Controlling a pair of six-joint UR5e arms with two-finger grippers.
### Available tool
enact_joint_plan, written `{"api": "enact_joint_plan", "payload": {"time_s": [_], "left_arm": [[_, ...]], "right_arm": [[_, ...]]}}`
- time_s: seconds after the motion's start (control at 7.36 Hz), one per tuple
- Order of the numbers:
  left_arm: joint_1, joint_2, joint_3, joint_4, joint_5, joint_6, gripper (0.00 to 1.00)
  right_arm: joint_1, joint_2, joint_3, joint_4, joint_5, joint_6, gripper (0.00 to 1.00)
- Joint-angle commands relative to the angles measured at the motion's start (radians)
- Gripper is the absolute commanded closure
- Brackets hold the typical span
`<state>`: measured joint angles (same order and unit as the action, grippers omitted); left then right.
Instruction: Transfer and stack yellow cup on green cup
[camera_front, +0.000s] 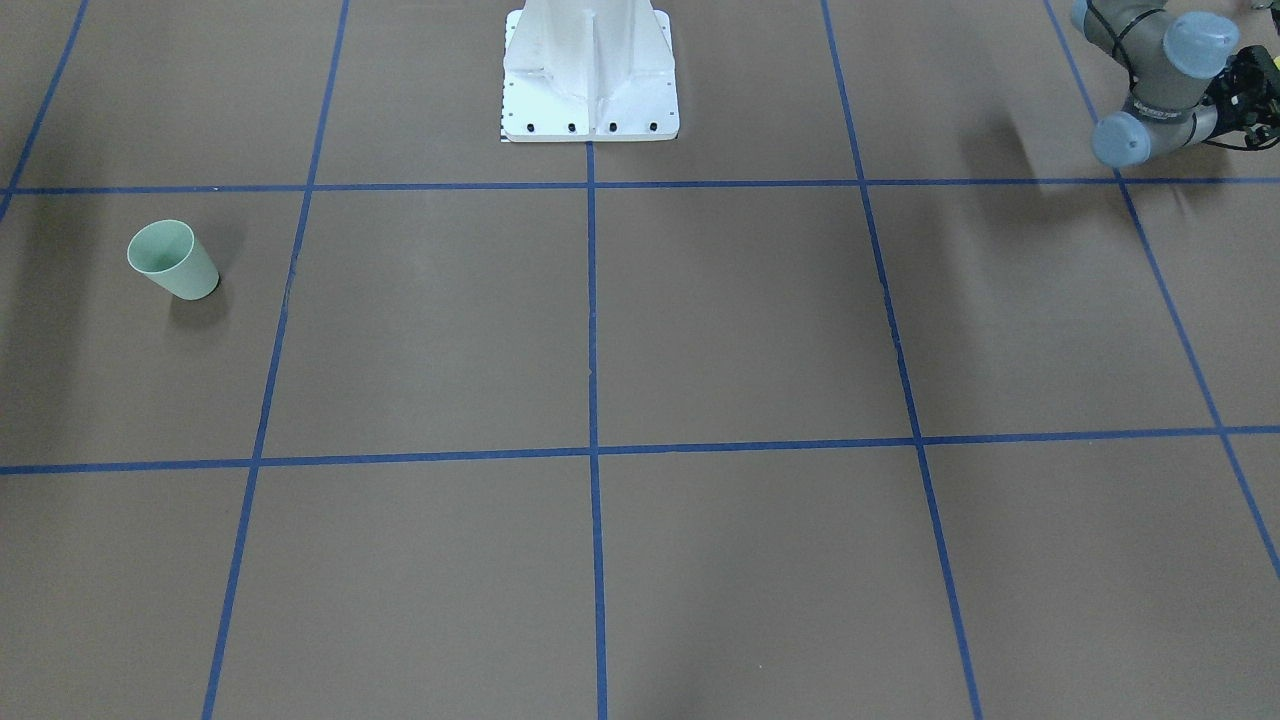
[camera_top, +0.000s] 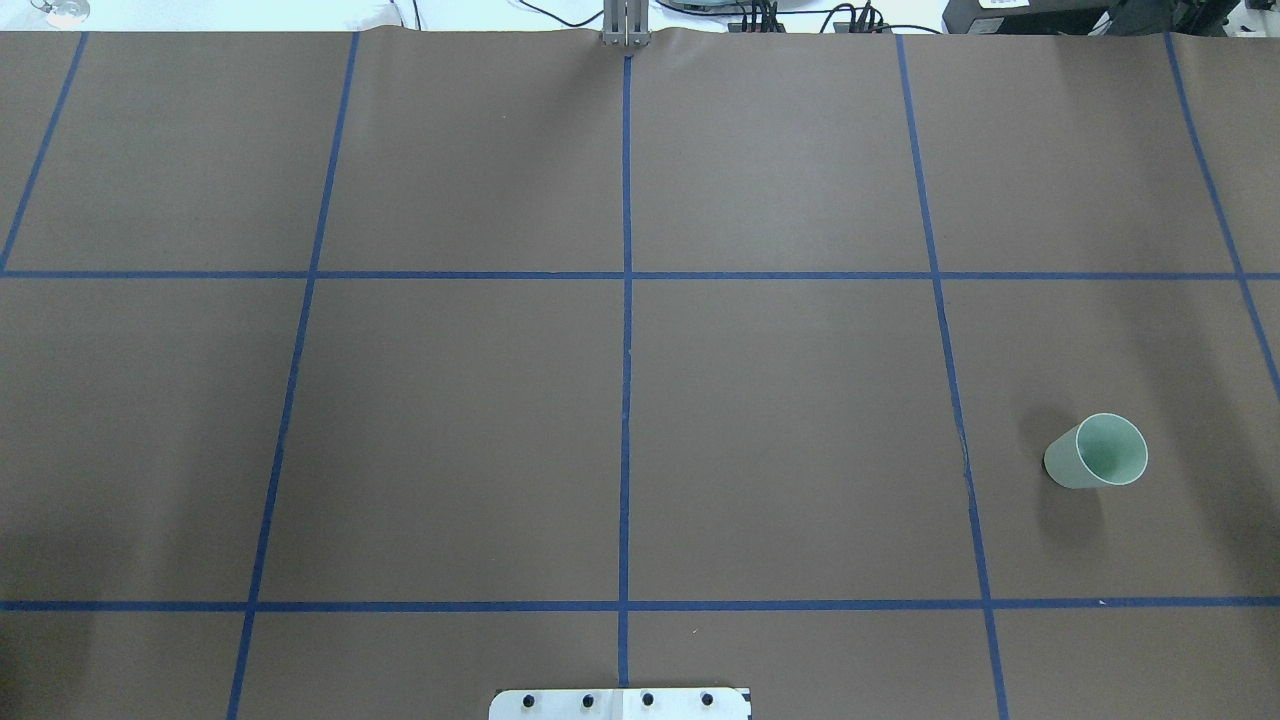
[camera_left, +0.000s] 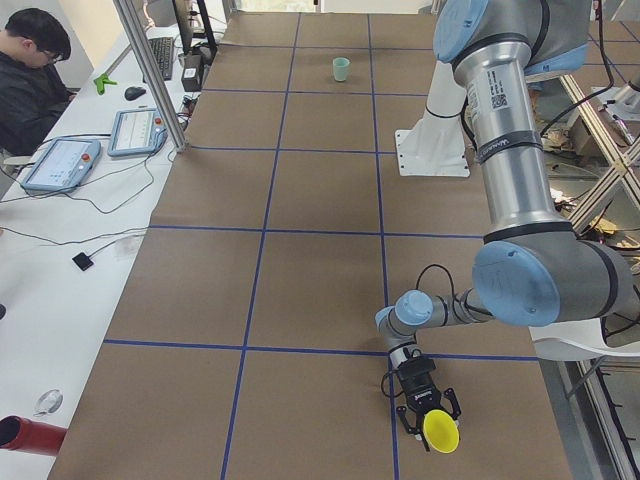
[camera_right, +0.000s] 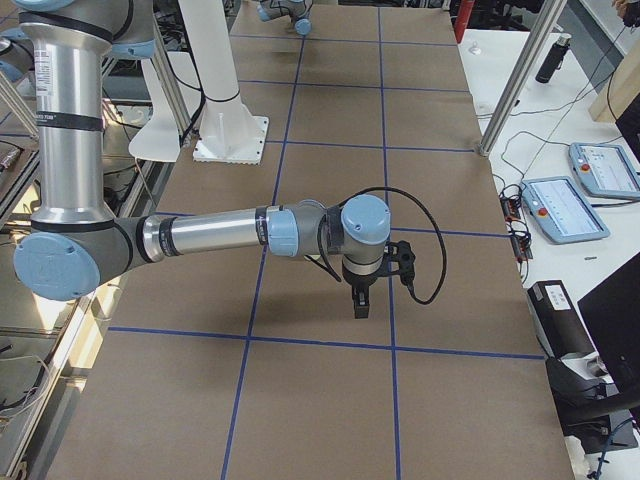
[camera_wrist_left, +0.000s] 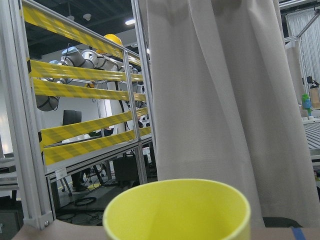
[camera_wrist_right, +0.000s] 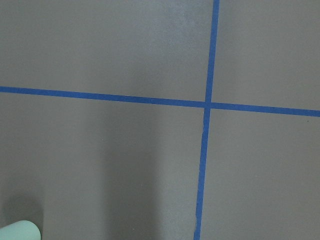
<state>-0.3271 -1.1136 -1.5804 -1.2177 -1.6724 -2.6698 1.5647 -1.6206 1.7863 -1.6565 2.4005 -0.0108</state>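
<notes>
The green cup (camera_top: 1095, 452) stands alone on the bench (camera_top: 780, 420), with bare surface on every side of it. The white robot base (camera_top: 620, 704) sits at one edge. The right arm (camera_right: 215, 235) stretches out above the bench.

The left arm (camera_left: 510, 180) drops steeply, its forearm folded back low over the table (camera_left: 320, 270). The left pincer (camera_left: 430, 416) hangs just above that surface. The right arm (camera_right: 210, 235) stretches out level, and the right pincer (camera_right: 360, 300) points straight down. The left pincer holds a yellow cup; the right is open and empty.
</notes>
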Motion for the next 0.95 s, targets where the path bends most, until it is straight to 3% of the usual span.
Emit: {"api": "enact_joint_plan", "payload": {"time_s": [0.0,0.27,0.54,0.82], "left_arm": [[-0.018,0.122,-0.162,0.0,0.009,0.187,1.0],[-0.254,0.1,-0.211,0.0,0.205,0.458,1.0],[-0.612,-0.099,-0.279,0.0,0.433,0.905,1.0],[-0.711,-0.275,-0.268,-0.005,0.451,1.212,1.0]], "right_arm": [[0.0,0.007,-0.001,-0.002,0.0,0.0,0.0],[0.0,0.019,-0.004,-0.002,0.0,0.002,0.0],[0.0,0.033,-0.002,-0.005,-0.001,0.003,0.0],[0.0,0.057,-0.015,-0.008,-0.003,0.005,0.0]]}}
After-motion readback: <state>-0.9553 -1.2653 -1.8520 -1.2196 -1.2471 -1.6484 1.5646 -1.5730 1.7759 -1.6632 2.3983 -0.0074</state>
